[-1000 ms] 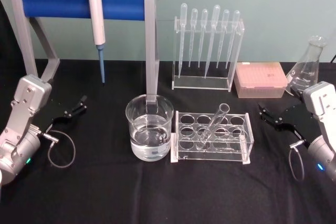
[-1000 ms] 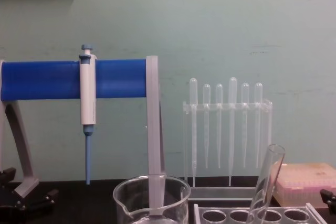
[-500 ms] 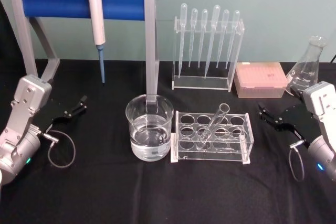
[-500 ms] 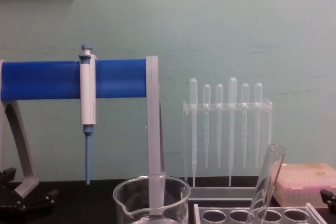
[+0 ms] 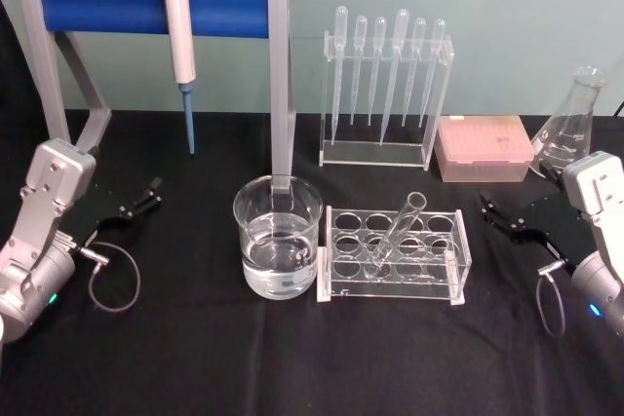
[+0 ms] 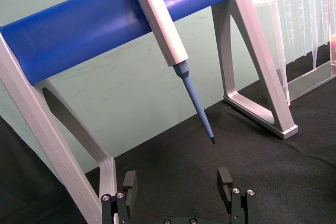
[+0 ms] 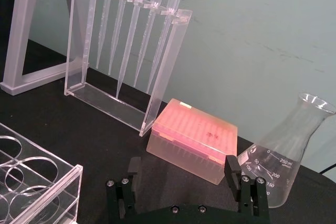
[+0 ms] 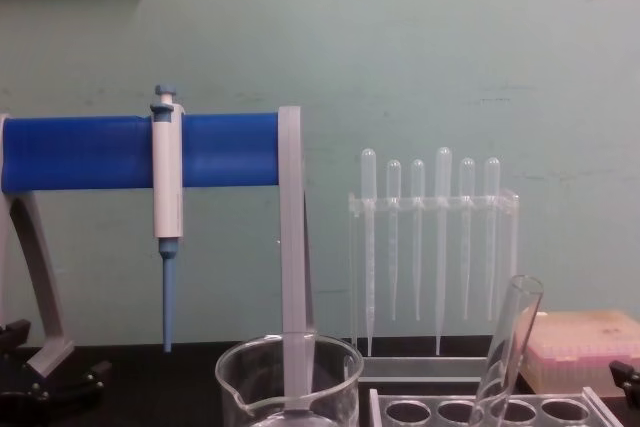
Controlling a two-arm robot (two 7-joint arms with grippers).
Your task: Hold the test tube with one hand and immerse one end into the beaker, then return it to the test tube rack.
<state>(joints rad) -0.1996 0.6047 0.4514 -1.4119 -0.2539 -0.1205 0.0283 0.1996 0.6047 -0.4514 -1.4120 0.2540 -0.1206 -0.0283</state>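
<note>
1. At the centre of the black table (image 5: pixel 292 358), the test tube (image 5: pixel 398 229) stood in the clear test tube rack (image 5: pixel 341 289). It leaned, with its round bottom down in a hole and its open rim tilted up toward the robot's right. Nothing gripped it.
2. Just to the left of the rack stood the beaker (image 5: pixel 278 241), upright and partly filled with clear liquid. The chest view showed its pouring spout on the rim (image 8: pixel 240 409) and the tube's upper end rising above the rack (image 8: pixel 508 347).
3. The left gripper (image 5: pixel 148 194) lay low over the table near its left edge, well apart from the beaker. In the left wrist view its two fingers stood wide apart, with only the cloth between them (image 6: pixel 177 179).
4. The right gripper (image 5: pixel 487 211) lay low near the right edge, beside the rack but not touching it. In the right wrist view its fingers were likewise spread and held nothing (image 7: pixel 182 165).
5. Behind the beaker, a white pipettor (image 5: pixel 178 36) with a blue tip hung from a grey stand with a blue bar (image 5: pixel 97 2).
6. Farther right along the back stood a clear pipette rack (image 5: pixel 385 153) holding six plastic pipettes, then a pink tip box (image 5: pixel 485 148), then an Erlenmeyer flask (image 5: pixel 570 129).
</note>
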